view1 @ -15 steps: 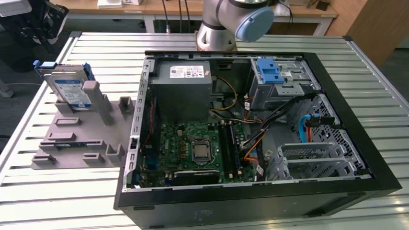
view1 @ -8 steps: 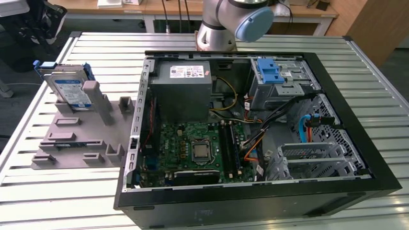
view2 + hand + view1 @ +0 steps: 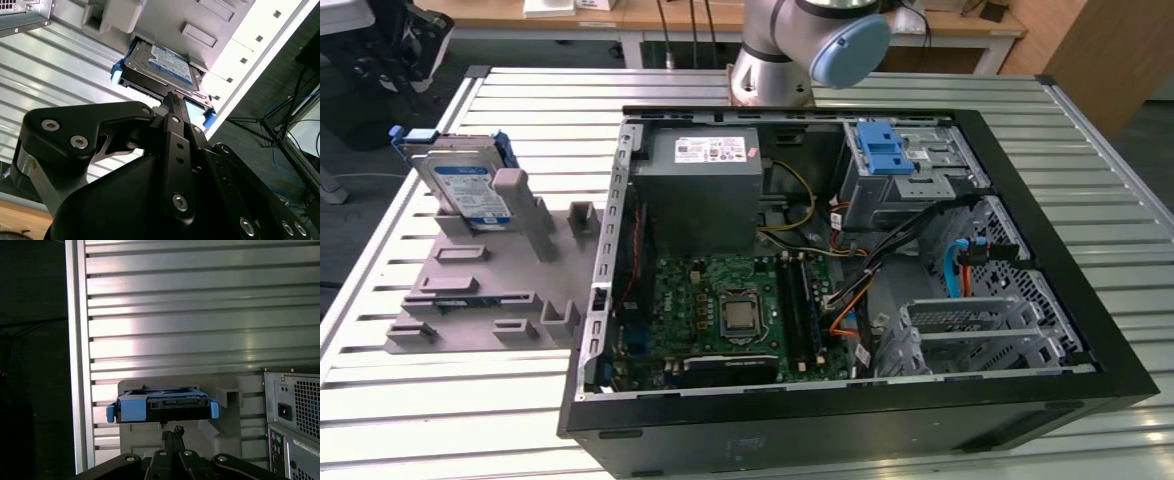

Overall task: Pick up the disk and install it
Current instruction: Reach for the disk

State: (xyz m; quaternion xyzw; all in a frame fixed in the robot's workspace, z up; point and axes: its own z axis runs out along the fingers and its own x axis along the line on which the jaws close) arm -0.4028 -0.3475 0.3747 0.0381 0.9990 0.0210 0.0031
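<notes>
In the exterior view, open computer case (image 3: 854, 440) on a slatted table (image 3: 454, 400), disk (image 3: 464, 185) propped on edge in a grey rack (image 3: 480, 290) beside it. In both wrist views, gripper (image 3: 172, 97) aimed at the disk's blue-framed end, near it, jaws pinched together, empty.

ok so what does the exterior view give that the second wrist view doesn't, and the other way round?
Exterior view: the inside of the open black computer case, with green motherboard, grey power-supply box and ribbed blue plastic latch, and the silver-and-blue arm joint behind it. Second wrist view: the black gripper up close, shut, pointing at the flat silver, blue-bracketed disk; contact can't be judged. Both: that disk with its white-and-blue label, standing in the grey plastic holder on the slatted metal table.
</notes>
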